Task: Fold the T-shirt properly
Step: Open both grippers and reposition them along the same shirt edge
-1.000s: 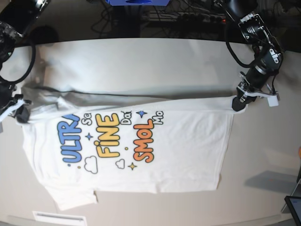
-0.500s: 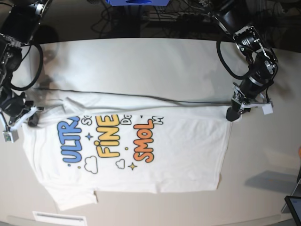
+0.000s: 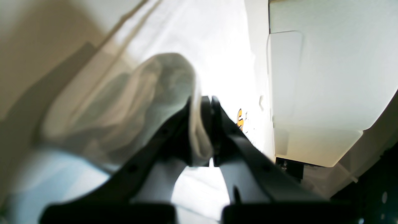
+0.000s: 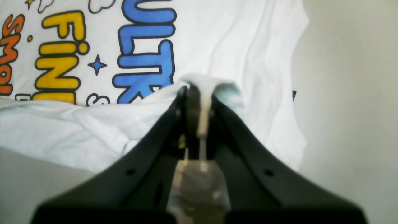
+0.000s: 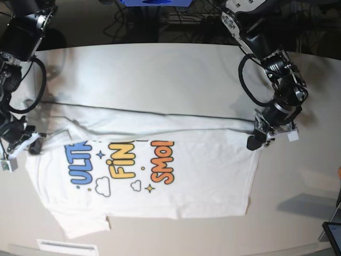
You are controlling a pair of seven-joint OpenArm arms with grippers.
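The white T-shirt (image 5: 202, 170) lies print-up on the table, its far edge lifted and drawn toward the near side as a fold over the print. My left gripper (image 5: 253, 143) is shut on the T-shirt's hem corner at the right; in the left wrist view the gripper (image 3: 206, 105) pinches bunched white cloth (image 3: 161, 90). My right gripper (image 5: 33, 148) is shut on the T-shirt's shoulder edge at the left; the right wrist view shows the gripper (image 4: 199, 90) clamping a peak of fabric above the blue "ULTR" letters (image 4: 146, 53).
The pale table (image 5: 160, 69) stretches beyond the shirt at the back. Cables and a blue object (image 5: 154, 2) sit behind the far edge. A dark device corner (image 5: 333, 234) shows at the lower right, and a white label strip (image 5: 66, 247) lies at the near edge.
Both grippers have pulled the shirt's lifted far edge toward the near side. The fold now covers the upper row of small print, and both arms have moved down in the base view.
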